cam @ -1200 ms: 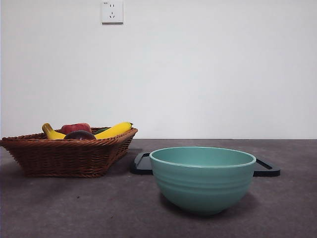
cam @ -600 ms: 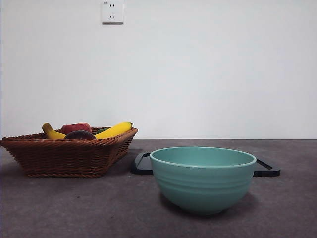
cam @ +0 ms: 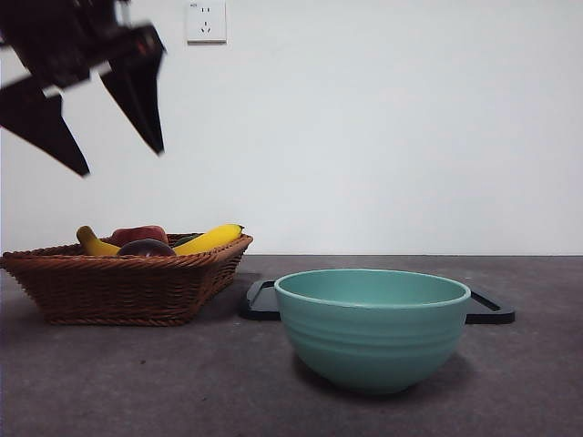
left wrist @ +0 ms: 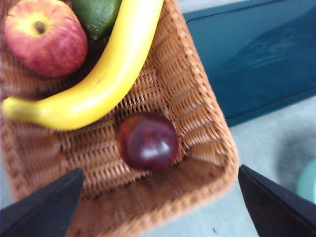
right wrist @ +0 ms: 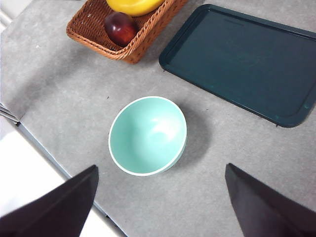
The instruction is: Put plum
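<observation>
The plum (left wrist: 147,141) is dark maroon and lies in a corner of the wicker basket (left wrist: 207,118). It also shows in the front view (cam: 146,248) and the right wrist view (right wrist: 121,27). My left gripper (cam: 114,159) is open and empty, high above the basket (cam: 127,287), with the plum between its jaws in the left wrist view. The teal bowl (cam: 372,328) stands empty on the table, also seen in the right wrist view (right wrist: 147,136). My right gripper (right wrist: 158,197) is open and empty, high above the bowl.
The basket also holds a banana (left wrist: 98,84), a red apple (left wrist: 44,37) and a green fruit (left wrist: 98,15). A dark flat tray (right wrist: 242,64) lies beyond the bowl. The table's edge (right wrist: 54,163) runs near the bowl.
My left gripper has come into the front view from the top left, above the basket. The fruit, bowl and tray have not moved.
</observation>
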